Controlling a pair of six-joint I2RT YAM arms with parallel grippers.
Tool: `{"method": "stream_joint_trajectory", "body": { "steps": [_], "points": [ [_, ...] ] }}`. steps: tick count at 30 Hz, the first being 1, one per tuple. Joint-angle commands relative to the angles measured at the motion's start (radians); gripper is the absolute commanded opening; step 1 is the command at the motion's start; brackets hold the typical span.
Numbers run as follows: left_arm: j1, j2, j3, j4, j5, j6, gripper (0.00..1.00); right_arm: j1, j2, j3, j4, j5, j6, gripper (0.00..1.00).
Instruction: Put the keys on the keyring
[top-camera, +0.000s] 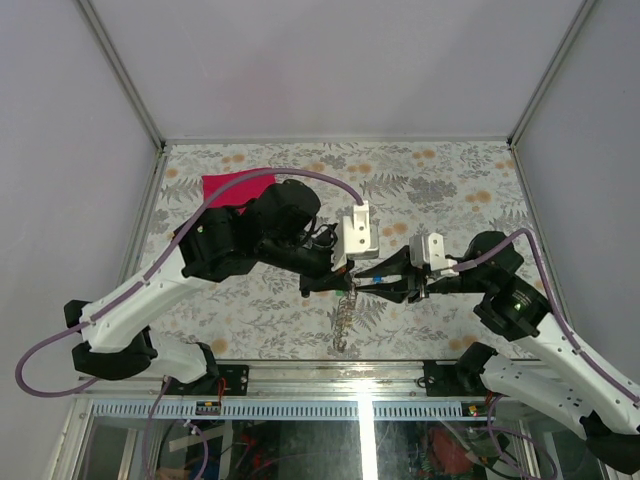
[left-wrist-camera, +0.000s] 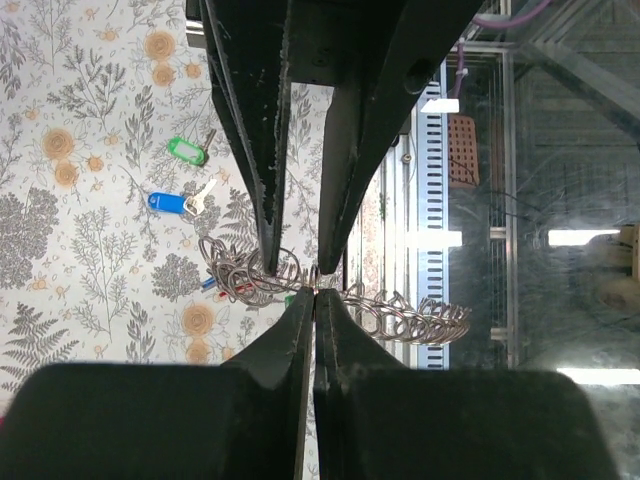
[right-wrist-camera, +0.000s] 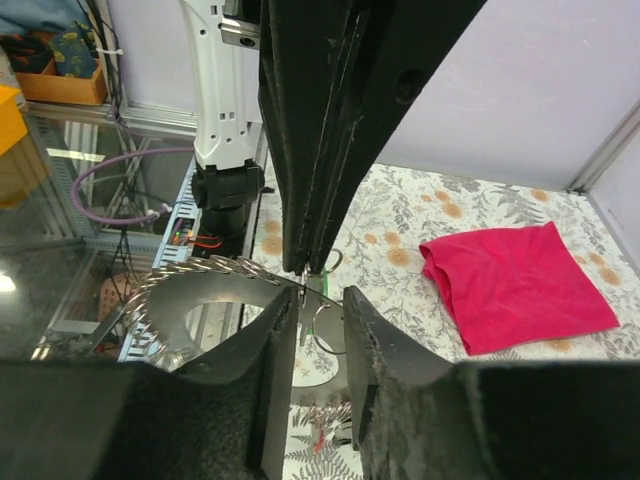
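Observation:
The grey coiled keyring (top-camera: 343, 316) hangs in mid-air between both arms, over the table's near edge. My left gripper (left-wrist-camera: 315, 295) is shut on the keyring (left-wrist-camera: 410, 318), pinching its wire at the fingertips. My right gripper (right-wrist-camera: 320, 310) is open and faces it tip to tip. A small wire loop of the keyring hangs in the gap between the right fingers. The keyring (right-wrist-camera: 190, 268) curves off to the left there. Two loose keys lie on the table, one with a green tag (left-wrist-camera: 186, 151) and one with a blue tag (left-wrist-camera: 167, 203).
A magenta cloth (top-camera: 235, 188) lies at the back left of the floral table (top-camera: 450, 190). A metal-framed near edge (top-camera: 360, 365) borders the table, with cabling below. Grey walls close in the back and both sides.

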Motion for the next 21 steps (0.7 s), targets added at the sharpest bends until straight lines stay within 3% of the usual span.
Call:
{"method": "stream_joint_trajectory", "body": {
  "steps": [1, 17, 21],
  "points": [
    [-0.021, 0.012, 0.055, -0.029, -0.032, 0.024, 0.0, 0.003, 0.015, 0.026, 0.038, -0.042, 0.002, 0.28],
    [-0.054, 0.032, 0.081, -0.05, -0.091, 0.011, 0.0, 0.003, 0.063, 0.003, 0.076, -0.091, 0.053, 0.26],
    [-0.059, 0.036, 0.085, -0.053, -0.102, 0.007, 0.0, 0.003, 0.074, 0.0, 0.074, -0.097, 0.056, 0.18]
  ]
}}
